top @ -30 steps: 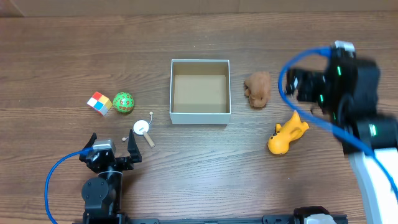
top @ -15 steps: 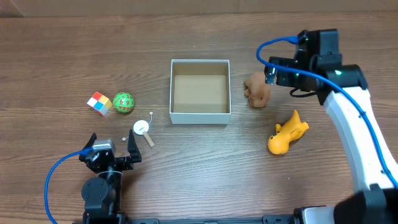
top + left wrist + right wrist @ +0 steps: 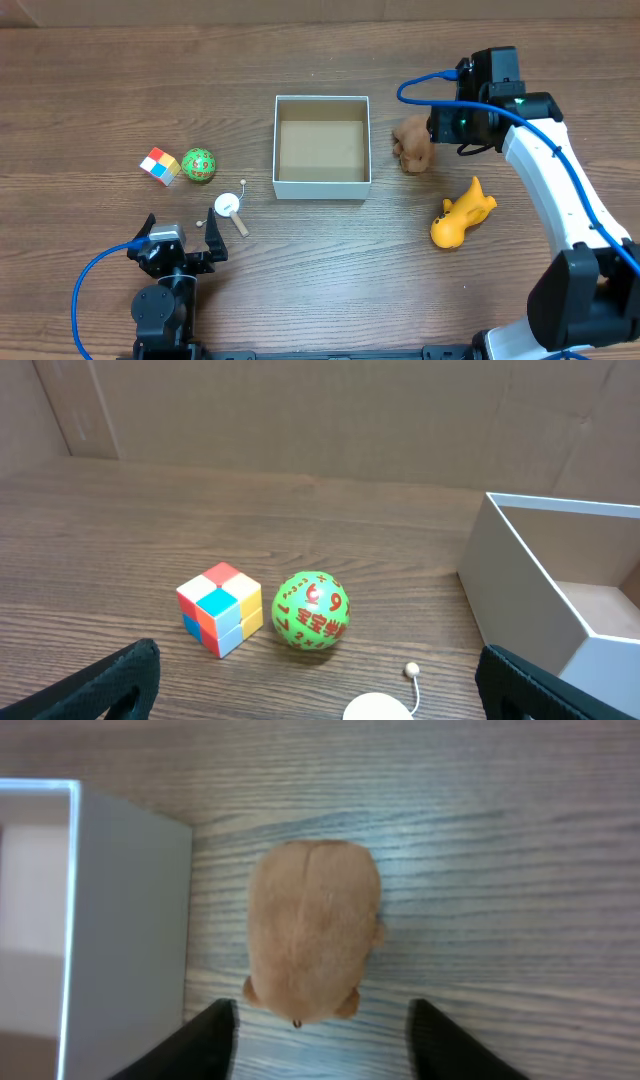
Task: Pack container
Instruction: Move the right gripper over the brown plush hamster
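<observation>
The container, a shallow white-walled box with a tan inside, sits mid-table with nothing in it. Just to its right lies a brown plush toy. My right gripper hangs over the toy's right side. In the right wrist view the plush toy lies just ahead of the right gripper. Both dark fingers stand clear of it, so the gripper is open. The container wall is close on the left. My left gripper rests wide open near the front edge, holding nothing.
Left of the container are a colourful cube, a green ball and a small white disc with a stick. A yellow toy lies at the right, below the plush. The left wrist view shows the cube and ball.
The right arm has swung left and come down beside the brown plush toy. The left arm and all the toys have stayed where they were.
</observation>
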`<move>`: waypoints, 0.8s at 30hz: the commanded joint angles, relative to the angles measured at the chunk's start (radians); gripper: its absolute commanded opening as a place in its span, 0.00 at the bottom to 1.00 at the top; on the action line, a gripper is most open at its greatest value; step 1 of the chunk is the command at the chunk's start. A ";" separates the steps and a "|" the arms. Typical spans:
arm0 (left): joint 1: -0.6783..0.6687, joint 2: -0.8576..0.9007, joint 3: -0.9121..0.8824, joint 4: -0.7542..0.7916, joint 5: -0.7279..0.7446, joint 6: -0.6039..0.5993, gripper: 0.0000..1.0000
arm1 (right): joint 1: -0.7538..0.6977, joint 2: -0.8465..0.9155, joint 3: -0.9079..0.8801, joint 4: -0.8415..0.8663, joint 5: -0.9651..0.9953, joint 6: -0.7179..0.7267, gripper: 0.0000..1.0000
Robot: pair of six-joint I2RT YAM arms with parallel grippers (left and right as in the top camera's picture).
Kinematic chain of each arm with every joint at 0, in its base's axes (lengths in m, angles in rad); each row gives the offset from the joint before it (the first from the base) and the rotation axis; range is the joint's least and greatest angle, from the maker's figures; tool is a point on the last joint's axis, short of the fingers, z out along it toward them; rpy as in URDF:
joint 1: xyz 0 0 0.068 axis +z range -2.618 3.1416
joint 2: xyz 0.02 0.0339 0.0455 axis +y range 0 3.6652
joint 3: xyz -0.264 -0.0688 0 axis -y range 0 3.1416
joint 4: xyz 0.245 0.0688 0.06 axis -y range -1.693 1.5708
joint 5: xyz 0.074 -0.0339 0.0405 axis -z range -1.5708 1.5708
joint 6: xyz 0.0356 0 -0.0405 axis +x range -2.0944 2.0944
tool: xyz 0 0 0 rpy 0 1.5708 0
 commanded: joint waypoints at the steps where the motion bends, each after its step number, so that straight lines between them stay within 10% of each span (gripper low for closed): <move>1: -0.007 -0.008 -0.003 0.003 -0.010 -0.014 1.00 | 0.000 0.014 0.016 0.021 0.000 -0.027 0.47; 9: -0.007 -0.008 -0.003 0.004 -0.010 -0.014 1.00 | 0.016 0.014 0.012 0.024 -0.014 -0.027 0.90; 24: -0.007 -0.008 -0.003 0.003 -0.010 -0.014 1.00 | 0.155 0.077 -0.185 0.286 0.138 -0.022 0.94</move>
